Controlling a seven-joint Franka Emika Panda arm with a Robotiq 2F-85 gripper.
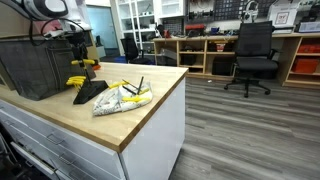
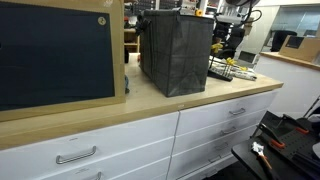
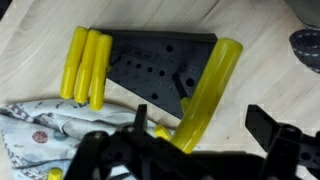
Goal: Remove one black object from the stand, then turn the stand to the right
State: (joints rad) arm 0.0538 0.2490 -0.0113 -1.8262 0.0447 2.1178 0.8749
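The stand (image 3: 160,65) is a small black wedge-shaped block with holes, lying on the wooden counter. It also shows in an exterior view (image 1: 90,91). A row of yellow pieces (image 3: 85,65) lies along its left edge. One longer yellow piece (image 3: 212,80) rises from its right edge toward the camera. My gripper (image 3: 200,125) is open, with one finger on each side of this long yellow piece and a gap on both sides. In both exterior views the gripper (image 1: 82,58) (image 2: 232,50) hangs above the stand.
A large dark fabric storage bag (image 1: 35,65) (image 2: 175,50) stands right behind the stand. A white patterned cloth lies against the stand. The counter edge (image 1: 150,120) is close. A black office chair (image 1: 250,55) stands on the floor.
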